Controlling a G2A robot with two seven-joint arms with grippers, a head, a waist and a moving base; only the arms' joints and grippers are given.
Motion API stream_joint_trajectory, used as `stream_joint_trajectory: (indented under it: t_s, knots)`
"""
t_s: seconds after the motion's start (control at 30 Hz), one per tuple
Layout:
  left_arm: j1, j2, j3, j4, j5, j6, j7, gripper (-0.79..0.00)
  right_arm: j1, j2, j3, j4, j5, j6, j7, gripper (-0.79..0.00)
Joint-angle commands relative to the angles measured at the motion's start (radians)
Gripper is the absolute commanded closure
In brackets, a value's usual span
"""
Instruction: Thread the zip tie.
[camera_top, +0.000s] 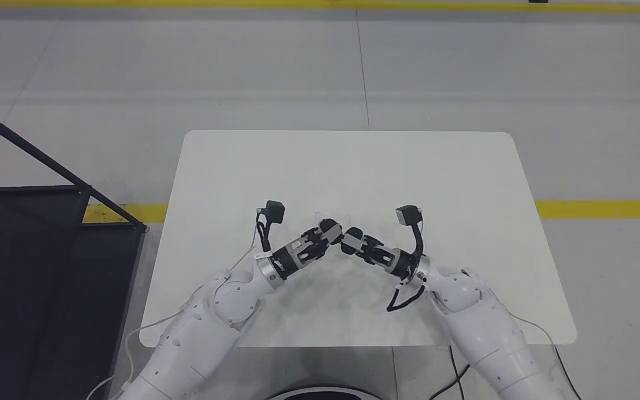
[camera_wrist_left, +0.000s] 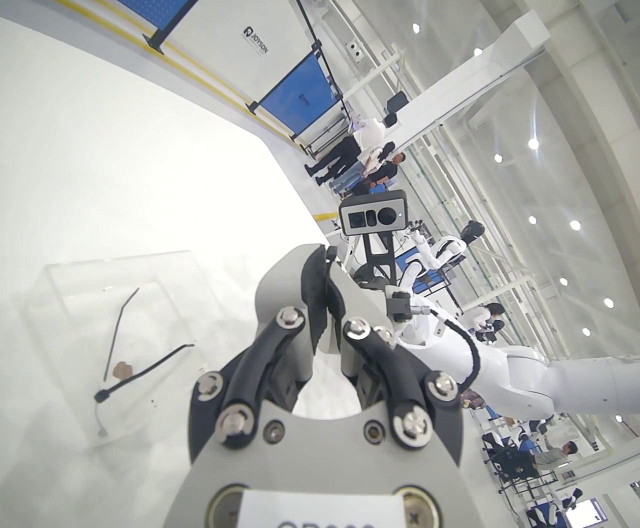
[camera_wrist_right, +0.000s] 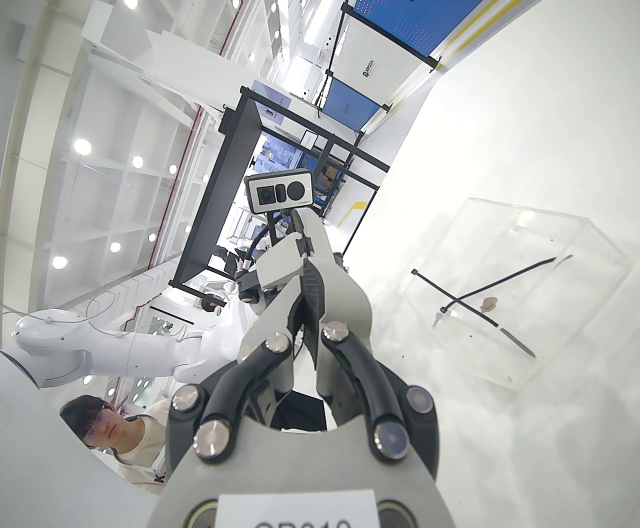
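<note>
Left of centre in the top view, the left gripper (camera_top: 325, 238) sits at the end of the arm from the lower left, its fingers (camera_wrist_left: 280, 295) pressed together on a thin black zip tie. Tip to tip with it, just right of centre, the right gripper (camera_top: 352, 243) is likewise closed on the tie; we cannot tell whether the two touch. The other zip ties (camera_wrist_left: 150, 368) are two thin black straps with small heads, crossing one another on the floor of a clear box (camera_wrist_left: 75, 270) on the white table (camera_top: 450, 200), apart from both grippers. A small tan scrap (camera_wrist_left: 121, 370) lies beside them. From above, the box is too faint for us to make out.
</note>
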Motion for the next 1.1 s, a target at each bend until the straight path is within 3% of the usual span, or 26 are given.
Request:
stream_joint_trajectory:
  t_s: [0.0, 0.07, 0.1, 0.13, 0.17, 0.47, 0.57, 0.77, 0.9, 1.07]
  knots:
    - [0.000, -0.001, -0.002, 0.000, 0.001, 0.001, -0.001, 0.000, 0.000, -0.001, 0.000, 0.000, -0.001, 0.001, 0.001, 0.000]
    - [0.001, -0.002, -0.004, 0.001, 0.003, 0.000, -0.001, 0.000, 0.000, -0.001, 0.001, 0.000, -0.001, 0.001, 0.001, 0.000]
    - [0.000, -0.002, -0.006, 0.001, 0.009, 0.002, 0.001, 0.000, 0.000, -0.001, 0.001, 0.001, -0.001, 0.002, 0.001, -0.166]
    - [0.000, -0.002, -0.009, 0.000, 0.018, 0.006, 0.005, 0.000, 0.001, -0.001, 0.002, 0.001, -0.004, 0.005, 0.002, -0.560]
    - [0.001, -0.002, -0.014, -0.002, 0.027, 0.008, 0.010, 0.000, 0.003, -0.001, 0.002, -0.001, -0.010, 0.002, 0.007, -0.785]
    - [0.047, 0.019, -0.118, -0.077, 0.106, 0.004, 0.024, 0.000, -0.035, 0.022, 0.075, -0.056, -0.139, -0.063, -0.011, -0.785]
    - [0.077, 0.030, -0.167, -0.109, 0.109, -0.006, 0.013, 0.000, -0.063, 0.032, 0.107, -0.128, -0.255, -0.031, -0.043, -0.785]
    - [0.136, 0.055, -0.278, -0.161, 0.090, -0.046, -0.047, 0.000, -0.185, 0.041, 0.154, -0.375, -0.613, 0.121, -0.244, -0.785]
    - [0.192, 0.073, -0.365, -0.195, 0.070, -0.101, -0.085, 0.000, -0.185, 0.041, 0.154, -0.375, -0.613, 0.121, -0.244, -0.785]
    - [0.192, 0.073, -0.365, -0.195, 0.070, -0.101, -0.085, 0.000, -0.185, 0.041, 0.154, -0.375, -0.613, 0.121, -0.244, -0.785]
